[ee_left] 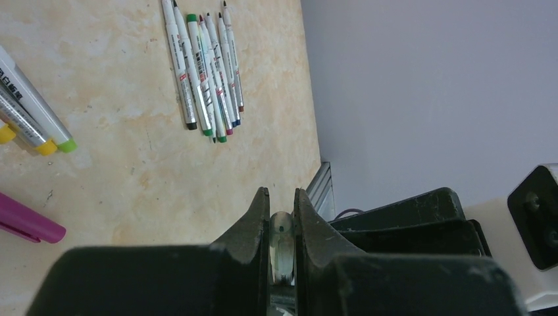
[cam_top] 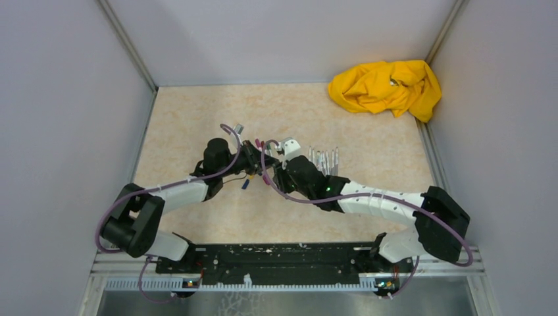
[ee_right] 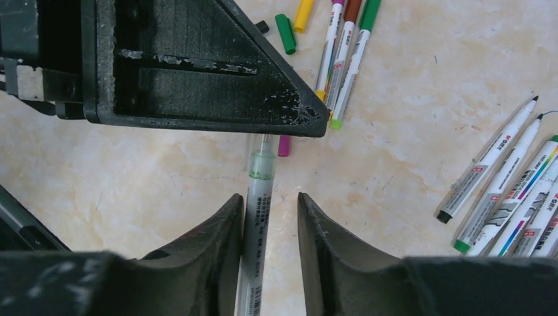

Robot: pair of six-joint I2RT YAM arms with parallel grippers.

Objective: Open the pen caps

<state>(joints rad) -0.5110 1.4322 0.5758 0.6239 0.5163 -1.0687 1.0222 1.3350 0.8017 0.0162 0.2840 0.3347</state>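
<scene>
A grey-white pen (ee_right: 256,224) stands between the fingers of my right gripper (ee_right: 270,201). It rests against the left finger, with a gap to the right finger, so the jaws are open. Its clear-capped end (ee_right: 260,148), past a green ring, runs into my left gripper (ee_right: 184,66). In the left wrist view that gripper (ee_left: 281,197) is shut on the pale, see-through pen cap (ee_left: 281,227). The two grippers meet at the table's middle (cam_top: 266,161). Loose caps lie beyond: green (ee_right: 285,33), yellow (ee_right: 303,13) and magenta (ee_right: 283,145).
A row of uncapped pens (ee_left: 207,72) (cam_top: 322,159) lies to the right of the grippers. Three capped pens (ee_right: 342,59) lie close ahead. A crumpled yellow cloth (cam_top: 387,87) sits in the far right corner. Grey walls close in the table on three sides.
</scene>
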